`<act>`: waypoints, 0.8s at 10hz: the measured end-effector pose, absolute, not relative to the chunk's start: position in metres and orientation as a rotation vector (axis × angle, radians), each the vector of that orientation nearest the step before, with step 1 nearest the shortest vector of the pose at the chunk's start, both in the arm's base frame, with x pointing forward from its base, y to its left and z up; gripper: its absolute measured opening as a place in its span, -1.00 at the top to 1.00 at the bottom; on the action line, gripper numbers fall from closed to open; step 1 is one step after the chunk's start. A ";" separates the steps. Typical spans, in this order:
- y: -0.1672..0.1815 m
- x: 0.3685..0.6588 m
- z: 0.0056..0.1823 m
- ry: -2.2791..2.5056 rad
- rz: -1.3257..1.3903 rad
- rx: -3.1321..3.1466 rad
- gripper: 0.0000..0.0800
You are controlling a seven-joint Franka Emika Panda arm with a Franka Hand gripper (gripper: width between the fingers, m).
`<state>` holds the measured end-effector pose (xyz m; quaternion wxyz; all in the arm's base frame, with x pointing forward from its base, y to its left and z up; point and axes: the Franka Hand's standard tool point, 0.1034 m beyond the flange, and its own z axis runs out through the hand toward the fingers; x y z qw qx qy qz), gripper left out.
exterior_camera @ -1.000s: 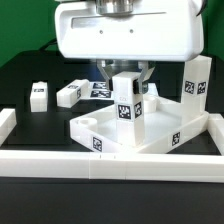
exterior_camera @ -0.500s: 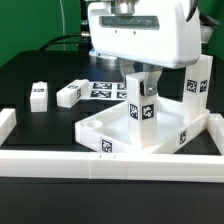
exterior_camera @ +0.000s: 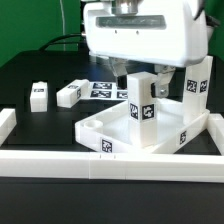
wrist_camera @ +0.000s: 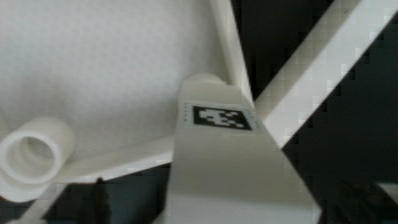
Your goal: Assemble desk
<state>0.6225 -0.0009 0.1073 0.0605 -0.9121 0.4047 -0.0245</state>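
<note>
Plainly, the tool (exterior_camera: 141, 82) is hanging straight down over the tabletop (exterior_camera: 130, 144), with its jaws standing wide and a thin gap showing on each side of the leg (exterior_camera: 141, 112) between them, so it is gripping nothing. That leg is standing upright inside the tabletop, close behind the front rim, its long axis pointing straight up and a tag (exterior_camera: 147, 112) facing the exterior camera. The tabletop is lying rim-up on the black counter (exterior_camera: 40, 62), its sides running diagonally across the exterior view and a round socket (exterior_camera: 89, 122) sitting in its near corner on the exterior view's left. A second leg (exterior_camera: 197, 80) is standing upright at the tabletop's far end on the exterior view's right; whether it is sitting in a socket I cannot tell. Off the tabletop towards the exterior view's left, a third leg (exterior_camera: 68, 94) and a fourth leg (exterior_camera: 38, 94) are lying on their sides, and the marker board (exterior_camera: 103, 89) is lying just behind the tabletop. The border rail (exterior_camera: 100, 166) is running in front of it. Only the wrist view is looking down the leg (wrist_camera: 231, 165) end-on, showing the socket (wrist_camera: 32, 152) beside it open and unfilled and the tabletop floor (wrist_camera: 107, 60) beyond; the other legs are showing in the exterior view alone.
</note>
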 end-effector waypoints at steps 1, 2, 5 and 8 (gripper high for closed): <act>0.003 0.622 0.107 1.099 -0.079 -2.813 -0.62; 0.004 0.623 0.108 0.967 -0.088 -2.863 -0.62; 0.004 0.623 0.108 0.609 -0.110 -2.969 -0.62; 0.003 0.623 0.108 0.204 -0.129 -3.048 -0.62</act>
